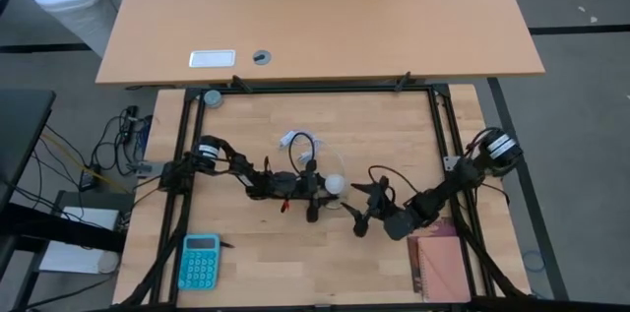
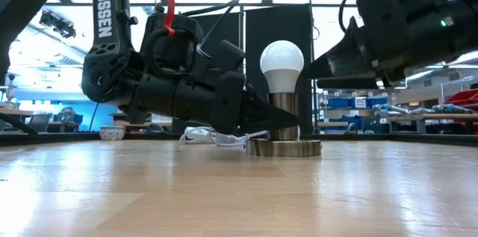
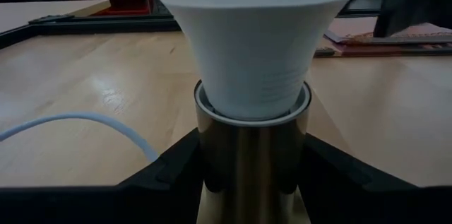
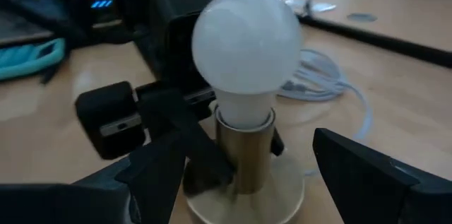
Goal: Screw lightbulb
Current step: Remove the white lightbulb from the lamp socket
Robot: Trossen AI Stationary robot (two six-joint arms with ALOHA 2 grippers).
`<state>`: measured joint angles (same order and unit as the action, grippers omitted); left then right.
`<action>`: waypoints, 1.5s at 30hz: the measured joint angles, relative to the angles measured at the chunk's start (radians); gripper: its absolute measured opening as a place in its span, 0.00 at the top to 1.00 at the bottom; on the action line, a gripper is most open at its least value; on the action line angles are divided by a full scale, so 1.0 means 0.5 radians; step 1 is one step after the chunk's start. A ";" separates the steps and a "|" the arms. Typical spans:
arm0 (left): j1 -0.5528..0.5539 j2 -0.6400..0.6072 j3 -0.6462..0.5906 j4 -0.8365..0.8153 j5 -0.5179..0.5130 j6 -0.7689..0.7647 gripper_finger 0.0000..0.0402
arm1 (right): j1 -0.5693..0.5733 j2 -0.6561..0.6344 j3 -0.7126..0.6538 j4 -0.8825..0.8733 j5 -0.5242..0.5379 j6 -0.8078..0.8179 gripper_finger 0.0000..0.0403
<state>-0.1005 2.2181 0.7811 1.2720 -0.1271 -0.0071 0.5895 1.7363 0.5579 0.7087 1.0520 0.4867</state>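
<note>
The white lightbulb [image 2: 281, 63] stands upright with its neck in the brass tube [image 3: 252, 160] of a socket. The socket's round base disc [image 2: 284, 148] rests flat on the wooden table. My left gripper [image 1: 320, 186] comes from the table's left and is shut on that tube just under the bulb. My right gripper [image 1: 367, 202] hovers open just to the right of the bulb [image 4: 245, 40]. Its two fingers [image 4: 367, 174] stand apart without touching anything. My left gripper pinches the socket's upright brass tube [image 3: 212, 174] between its two fingers [image 3: 166, 178], just below the rim where the bulb's neck enters. The fingers come in nearly level from the table's left. The socket stays upright with its base disc on the table.
A coiled white cable [image 1: 298, 141] lies behind the socket. A teal calculator [image 1: 200, 261] sits near the left front corner and a reddish notebook [image 1: 440, 265] near the right front. A black frame rail [image 1: 433, 125] borders the work area, and another tabletop [image 1: 315, 17] lies beyond.
</note>
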 joint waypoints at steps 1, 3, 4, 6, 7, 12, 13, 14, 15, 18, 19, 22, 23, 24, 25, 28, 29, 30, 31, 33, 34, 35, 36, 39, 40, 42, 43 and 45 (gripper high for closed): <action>0.000 0.000 0.001 -0.001 -0.026 -0.004 0.52 | 0.022 0.051 0.000 0.078 0.077 -0.004 0.23; -0.003 0.000 0.001 -0.011 -0.087 -0.011 0.52 | 0.051 0.161 0.025 0.180 0.214 -0.027 0.23; -0.004 0.000 0.001 -0.011 -0.133 -0.017 0.52 | 0.056 0.212 0.054 0.206 0.254 -0.037 0.23; -0.004 0.000 0.001 -0.014 -0.274 -0.047 0.52 | 0.047 0.306 0.142 0.210 0.302 -0.050 0.23; 0.002 0.000 0.001 -0.013 -0.339 -0.053 0.52 | 0.033 0.357 0.190 0.209 0.309 -0.074 0.23; 0.014 0.001 -0.001 -0.016 -0.500 -0.089 0.52 | -0.032 0.543 0.389 0.205 0.540 -0.141 0.23; 0.013 0.001 0.000 -0.024 -0.529 -0.101 0.52 | -0.045 0.566 0.410 0.205 0.587 -0.141 0.23; 0.012 0.001 0.001 -0.028 -0.558 -0.106 0.52 | -0.054 0.583 0.428 0.204 0.617 -0.136 0.23; 0.012 0.001 0.001 -0.029 -0.576 -0.107 0.52 | -0.064 0.593 0.438 0.204 0.632 -0.123 0.23; 0.013 0.001 0.000 -0.031 -0.626 -0.115 0.52 | -0.097 0.615 0.450 0.203 0.675 -0.043 0.23; 0.013 0.001 0.000 -0.031 -0.638 -0.116 0.52 | -0.106 0.615 0.449 0.200 0.686 -0.005 0.23; 0.013 0.001 0.000 -0.035 -0.645 -0.140 0.52 | -0.134 0.615 0.447 0.197 0.715 0.056 0.23; 0.013 0.001 0.000 -0.037 -0.646 -0.146 0.52 | -0.140 0.615 0.447 0.196 0.732 0.068 0.23; 0.013 0.001 0.000 -0.037 -0.645 -0.149 0.52 | -0.145 0.615 0.447 0.198 0.740 0.077 0.23; 0.013 0.001 0.000 -0.037 -0.645 -0.149 0.52 | -0.151 0.615 0.447 0.197 0.744 0.089 0.23; 0.013 0.000 0.000 -0.037 -0.645 -0.151 0.52 | -0.164 0.615 0.447 0.197 0.730 0.161 0.23; 0.013 0.001 0.000 -0.037 -0.645 -0.151 0.52 | -0.166 0.615 0.447 0.197 0.729 0.194 0.23; 0.013 0.000 0.000 -0.037 -0.645 -0.151 0.52 | -0.167 0.615 0.447 0.196 0.729 0.230 0.23; 0.013 0.000 0.000 -0.037 -0.644 -0.152 0.52 | -0.167 0.615 0.447 0.197 0.729 0.262 0.23; 0.013 0.000 0.000 -0.037 -0.644 -0.152 0.52 | -0.167 0.615 0.447 0.196 0.722 0.306 0.23; 0.013 0.000 0.000 -0.037 -0.644 -0.152 0.52 | -0.167 0.615 0.447 0.196 0.721 0.323 0.23; 0.013 0.000 0.000 -0.037 -0.643 -0.153 0.52 | -0.167 0.615 0.447 0.197 0.721 0.334 0.23; 0.013 0.001 0.000 -0.037 -0.644 -0.156 0.52 | -0.164 0.615 0.447 0.197 0.719 0.343 0.23; 0.013 0.000 0.000 -0.037 -0.646 -0.159 0.52 | -0.163 0.615 0.447 0.197 0.717 0.415 0.23; 0.013 0.000 0.000 -0.038 -0.646 -0.159 0.52 | -0.163 0.615 0.447 0.197 0.717 0.443 0.23; 0.013 0.000 0.000 -0.038 -0.646 -0.159 0.52 | -0.162 0.615 0.447 0.197 0.709 0.475 0.23; 0.013 0.000 0.000 -0.038 -0.647 -0.159 0.52 | -0.162 0.615 0.447 0.197 0.699 0.478 0.23; 0.013 0.000 0.000 -0.039 -0.647 -0.159 0.52 | -0.163 0.615 0.447 0.197 0.694 0.477 0.23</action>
<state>-0.0940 2.2181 0.7811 1.2526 -0.4507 -0.0868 0.5080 2.0438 0.7815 0.8070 1.3991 0.7250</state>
